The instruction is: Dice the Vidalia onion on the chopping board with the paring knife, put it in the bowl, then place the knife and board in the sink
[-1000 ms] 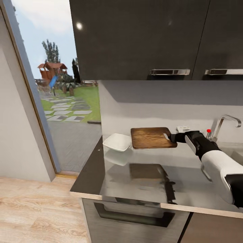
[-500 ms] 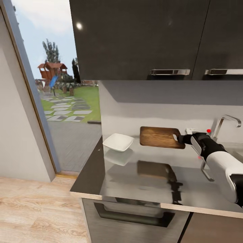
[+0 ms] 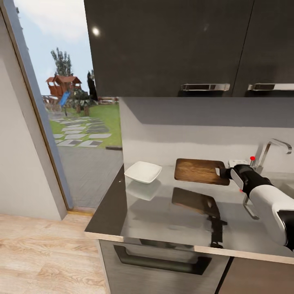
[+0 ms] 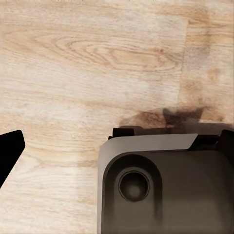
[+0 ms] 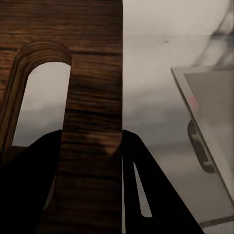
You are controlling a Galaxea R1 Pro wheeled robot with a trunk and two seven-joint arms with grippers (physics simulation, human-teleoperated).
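Over the last second the chopping board has travelled rightward, away from the bowl it was almost touching and toward the tap, carried in the air above the countertop. It hangs roughly level, its reflection showing in the glossy worktop below it, and its right end is pinched by the right gripper. In the right wrist view the two dark fingers close on the board's handle end beside its slot, so the claw is clamped on the board; gripping at that end leaves the whole flat of the board free to go down into the basin. The sink lies just past the gripper, at the right edge of the head view, and its rim shows in the right wrist view too. The move looks like the delivery of the board to the sink, likely a late step of the task. The left wrist view looks down at pale wood floor; whether the left claw is open I cannot tell.
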